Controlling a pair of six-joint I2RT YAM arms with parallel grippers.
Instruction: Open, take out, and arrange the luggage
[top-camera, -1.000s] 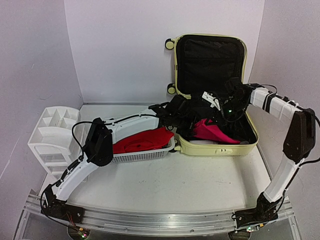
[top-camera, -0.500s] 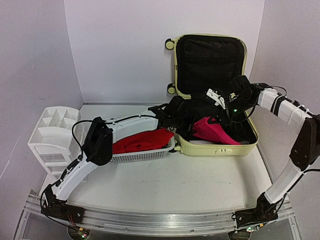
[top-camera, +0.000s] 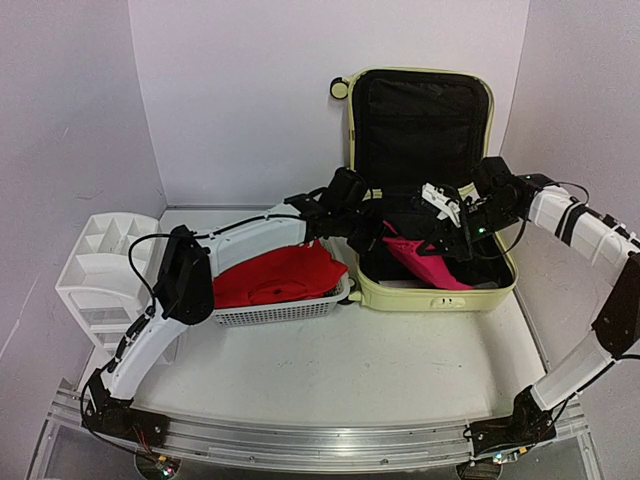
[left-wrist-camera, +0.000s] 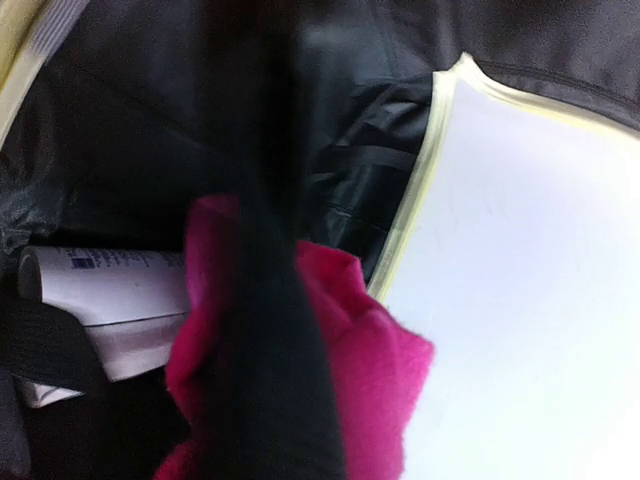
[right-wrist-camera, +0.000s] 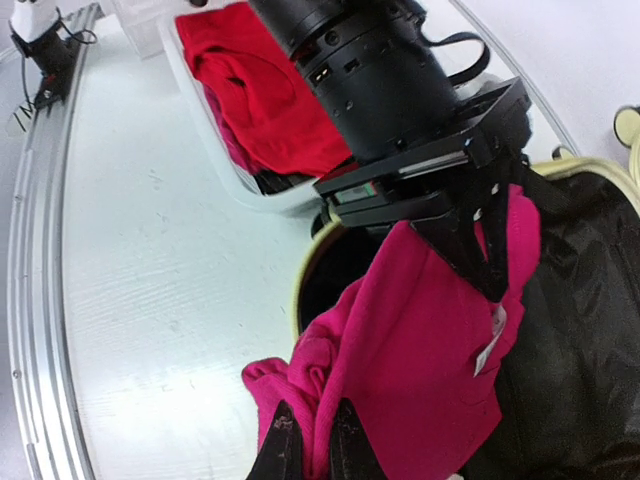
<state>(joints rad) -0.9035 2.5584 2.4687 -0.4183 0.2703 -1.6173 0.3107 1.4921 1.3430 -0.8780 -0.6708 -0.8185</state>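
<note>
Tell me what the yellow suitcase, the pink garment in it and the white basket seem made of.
The luggage shell looks like hard moulded plastic: smooth, pale yellow, rounded corners; its black lining looks like thin, faintly glossy fabric. The pink garment looks like soft fleece or knit, matte and fuzzy at its folds. The basket seems rigid white plastic with a mesh wall.

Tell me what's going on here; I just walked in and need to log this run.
The suitcase lies open on the table, lid upright. Both arms reach into it: the left gripper and the right gripper are each shut on the same pink garment, which is stretched between them over the lower half. Red clothes already sit in the white basket beside the suitcase.
</note>
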